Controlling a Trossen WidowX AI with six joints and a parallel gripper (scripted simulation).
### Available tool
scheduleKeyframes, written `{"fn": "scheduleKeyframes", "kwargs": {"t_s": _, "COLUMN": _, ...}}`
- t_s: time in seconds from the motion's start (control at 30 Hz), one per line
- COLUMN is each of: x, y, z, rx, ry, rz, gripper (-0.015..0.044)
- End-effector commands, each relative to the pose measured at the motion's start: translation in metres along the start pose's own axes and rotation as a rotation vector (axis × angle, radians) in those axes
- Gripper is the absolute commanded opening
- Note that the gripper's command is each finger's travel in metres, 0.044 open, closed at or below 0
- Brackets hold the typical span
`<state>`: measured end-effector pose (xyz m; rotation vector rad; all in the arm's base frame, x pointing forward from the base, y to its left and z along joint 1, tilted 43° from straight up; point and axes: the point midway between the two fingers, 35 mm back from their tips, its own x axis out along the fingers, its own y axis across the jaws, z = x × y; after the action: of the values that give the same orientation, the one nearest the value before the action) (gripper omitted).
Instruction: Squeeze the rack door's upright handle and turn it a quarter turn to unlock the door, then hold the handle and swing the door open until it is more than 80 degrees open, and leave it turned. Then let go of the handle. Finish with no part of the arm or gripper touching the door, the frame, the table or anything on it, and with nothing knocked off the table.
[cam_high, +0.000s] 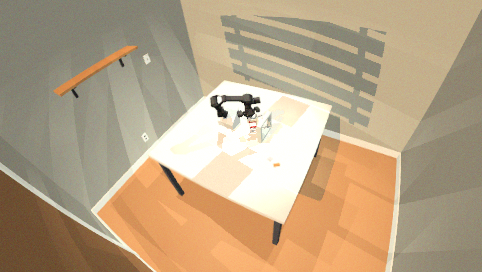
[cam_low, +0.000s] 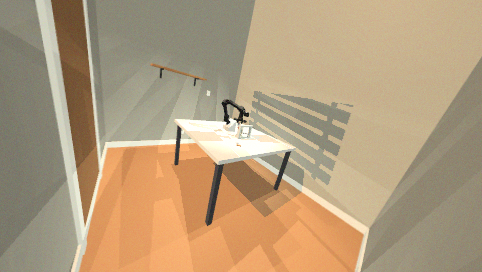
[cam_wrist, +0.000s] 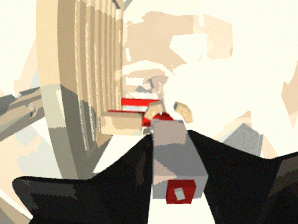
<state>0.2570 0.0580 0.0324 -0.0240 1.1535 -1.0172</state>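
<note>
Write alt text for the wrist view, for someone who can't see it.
The gripper's black jaws are shut on a grey block-like handle with a dark red square on its near end. To the left stands a tan ribbed panel; beyond the handle, red and tan parts lie against a bright, patchy surface.

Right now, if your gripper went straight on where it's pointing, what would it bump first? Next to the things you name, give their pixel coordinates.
My gripper (cam_high: 249, 114) (cam_low: 241, 121) (cam_wrist: 169, 137) is already shut on the grey handle (cam_wrist: 177, 152). Past that, it would probably meet a small curved tan piece (cam_wrist: 184, 111), though depth is hard to judge.
</note>
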Motion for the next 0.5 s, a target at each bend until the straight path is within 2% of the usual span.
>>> {"fn": "scheduleKeyframes", "kwargs": {"t_s": 0.0, "x": -0.001, "y": -0.012, "z": 0.003, "rx": -0.093, "ry": -0.003, "rz": 0.001, "gripper": 0.0012}}
{"fn": "scheduleKeyframes", "kwargs": {"t_s": 0.47, "x": 0.0, "y": -0.041, "z": 0.016, "rx": -0.322, "ry": -0.004, "rz": -0.001, "gripper": 0.0012}}
